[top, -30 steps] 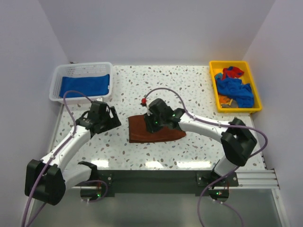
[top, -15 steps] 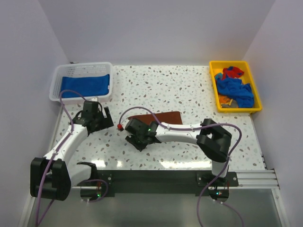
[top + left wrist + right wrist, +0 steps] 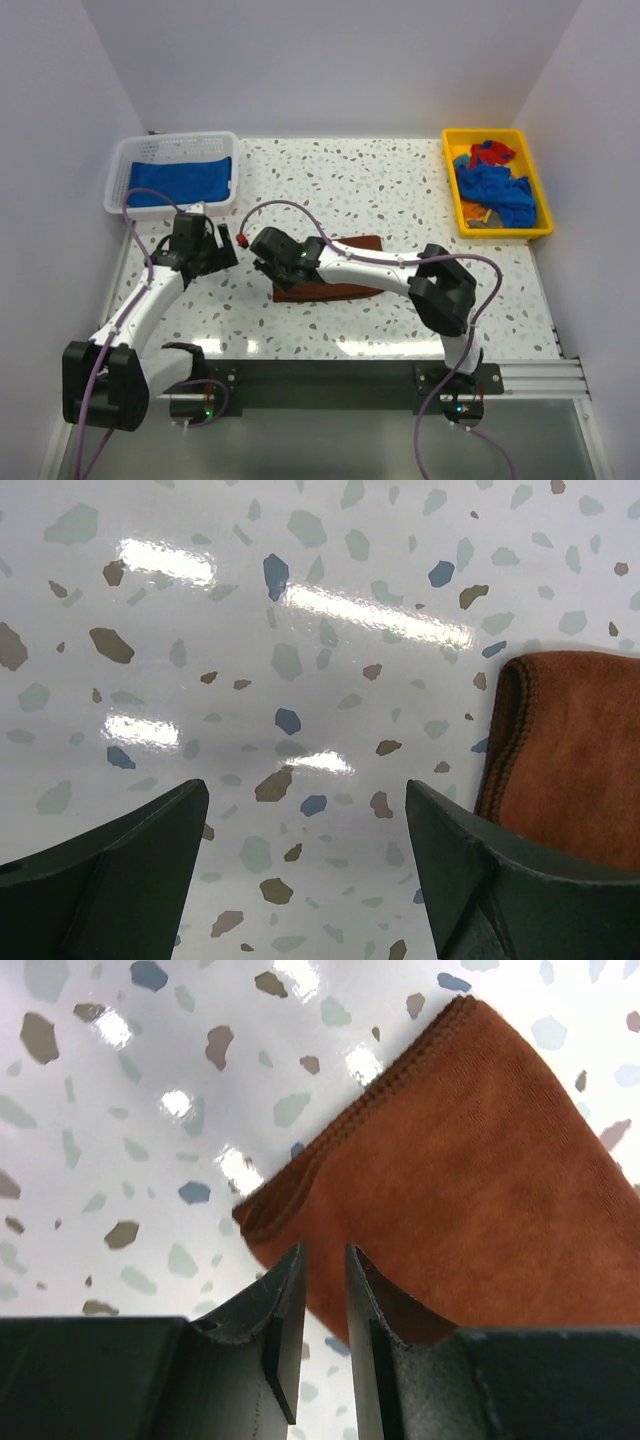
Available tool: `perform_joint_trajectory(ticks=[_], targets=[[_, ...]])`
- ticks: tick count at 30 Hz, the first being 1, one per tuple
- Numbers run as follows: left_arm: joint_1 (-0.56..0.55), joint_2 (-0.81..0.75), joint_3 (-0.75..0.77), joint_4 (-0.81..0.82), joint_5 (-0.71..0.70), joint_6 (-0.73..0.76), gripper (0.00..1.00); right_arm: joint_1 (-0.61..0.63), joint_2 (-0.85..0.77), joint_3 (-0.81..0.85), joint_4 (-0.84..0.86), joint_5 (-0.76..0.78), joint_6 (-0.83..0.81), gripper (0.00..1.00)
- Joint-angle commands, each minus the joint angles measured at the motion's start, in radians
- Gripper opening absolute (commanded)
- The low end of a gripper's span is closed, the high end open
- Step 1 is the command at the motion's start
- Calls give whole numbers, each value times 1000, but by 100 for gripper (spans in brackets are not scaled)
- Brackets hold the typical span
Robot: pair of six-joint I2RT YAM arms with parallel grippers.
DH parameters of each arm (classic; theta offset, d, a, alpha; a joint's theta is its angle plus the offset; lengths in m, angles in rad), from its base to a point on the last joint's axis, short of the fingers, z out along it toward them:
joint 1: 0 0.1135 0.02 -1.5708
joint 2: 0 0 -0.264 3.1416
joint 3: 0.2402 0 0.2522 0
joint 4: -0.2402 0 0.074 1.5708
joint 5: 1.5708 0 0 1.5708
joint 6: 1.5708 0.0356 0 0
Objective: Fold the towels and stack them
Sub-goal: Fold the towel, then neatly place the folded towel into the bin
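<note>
A folded rust-brown soft towel point(image 3: 335, 291) lies on the white speckled surface point(image 3: 400, 190), midway along it and toward the near edge. The right gripper point(image 3: 325, 1260) hangs over the towel's left corner, fingers almost together; whether they pinch cloth I cannot tell. Just left of the towel, the left gripper point(image 3: 305, 792) has its fingers spread wide, holding nothing.

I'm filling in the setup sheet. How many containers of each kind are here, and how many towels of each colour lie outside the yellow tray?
White basket: 1
Yellow tray: 1
Rust-brown towel: 1
Blue towel: 1 showing, in the basket
Total: 4
</note>
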State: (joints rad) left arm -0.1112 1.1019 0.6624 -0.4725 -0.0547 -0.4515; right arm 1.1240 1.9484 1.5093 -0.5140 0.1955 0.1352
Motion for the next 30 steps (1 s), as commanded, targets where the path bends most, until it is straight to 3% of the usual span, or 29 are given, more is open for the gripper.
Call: perform_joint_trajectory(ticks=[1,9,14,22,30], targets=[[11,-28,13,23,-53,22,85,-1,81,49,9,-4,-8,25],[16,-24,14,21,-48,20,85,23,72,-35,45,-139,63,25],[18,-28,13,23,-40,19,85,26,34,-35,31,-100,90,29],[19,-31,11,25,-43,17,85,26,30,32,-9,-11,174,58],[24,-28,11,21,-53,14,86,26,99,32,11,-15,222,64]])
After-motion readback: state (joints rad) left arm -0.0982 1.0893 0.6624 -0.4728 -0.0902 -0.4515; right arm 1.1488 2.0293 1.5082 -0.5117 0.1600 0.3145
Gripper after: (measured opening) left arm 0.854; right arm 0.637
